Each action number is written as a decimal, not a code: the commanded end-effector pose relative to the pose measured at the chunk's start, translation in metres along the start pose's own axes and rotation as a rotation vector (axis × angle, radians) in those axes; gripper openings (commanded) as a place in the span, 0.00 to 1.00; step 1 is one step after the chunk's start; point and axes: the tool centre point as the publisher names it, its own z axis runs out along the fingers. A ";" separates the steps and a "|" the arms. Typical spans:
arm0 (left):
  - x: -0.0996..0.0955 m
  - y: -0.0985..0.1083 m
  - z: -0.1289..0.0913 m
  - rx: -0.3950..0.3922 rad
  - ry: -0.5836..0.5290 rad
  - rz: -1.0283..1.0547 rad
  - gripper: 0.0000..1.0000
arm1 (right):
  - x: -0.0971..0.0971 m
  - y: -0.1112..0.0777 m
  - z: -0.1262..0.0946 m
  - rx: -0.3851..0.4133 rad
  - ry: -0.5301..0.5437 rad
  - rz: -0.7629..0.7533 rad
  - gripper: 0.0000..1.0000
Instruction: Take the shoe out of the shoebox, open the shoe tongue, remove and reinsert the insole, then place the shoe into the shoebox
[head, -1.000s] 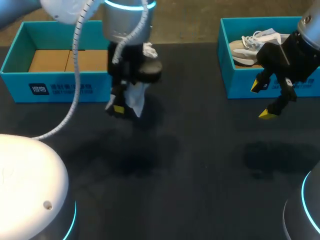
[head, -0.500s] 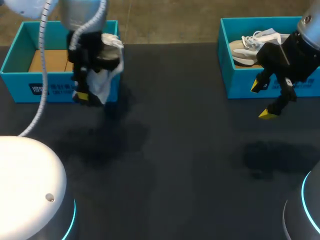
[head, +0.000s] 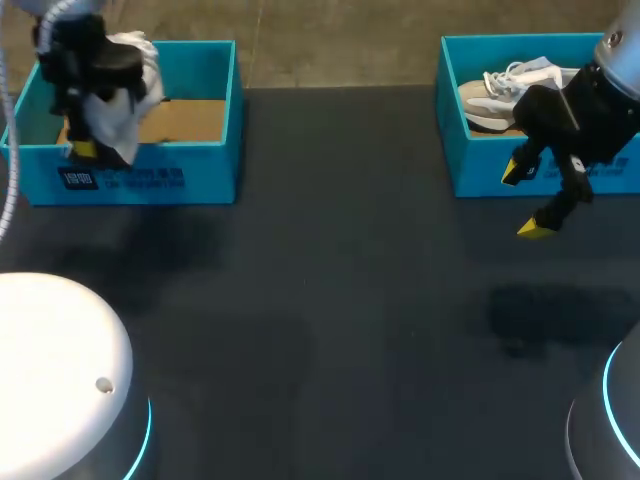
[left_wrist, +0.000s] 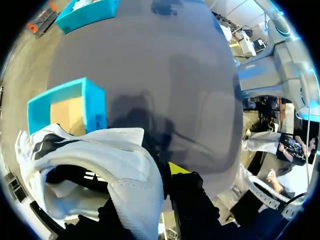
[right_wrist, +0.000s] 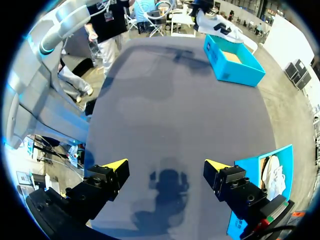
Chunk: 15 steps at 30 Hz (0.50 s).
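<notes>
Your left hand (head: 85, 148) is closed on the white shoe (head: 132, 70) and holds it in the air over the left shoebox (head: 150, 180), above that box's front wall near its left end. The box's brown cardboard floor shows beside the shoe. In the left wrist view one yellow fingertip (left_wrist: 176, 168) sits tight against the shoe's side, and the other is hidden behind the white upper. Your right hand (right_wrist: 166, 165) is spread wide with nothing between its fingers. It hovers above the dark tabletop (head: 350, 300), just in front of the right shoebox (head: 480, 175). A second pale shoe (head: 495, 100) with white laces lies inside that box.
</notes>
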 end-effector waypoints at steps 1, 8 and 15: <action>-0.005 0.036 -0.006 0.063 0.009 0.004 0.00 | -0.001 0.001 0.001 0.003 0.000 0.001 1.00; -0.019 0.072 -0.008 0.069 0.008 0.060 0.00 | -0.001 0.001 0.001 0.003 0.000 0.001 1.00; -0.048 0.102 -0.004 0.049 -0.017 0.062 0.00 | -0.001 0.001 0.001 0.003 0.000 0.001 1.00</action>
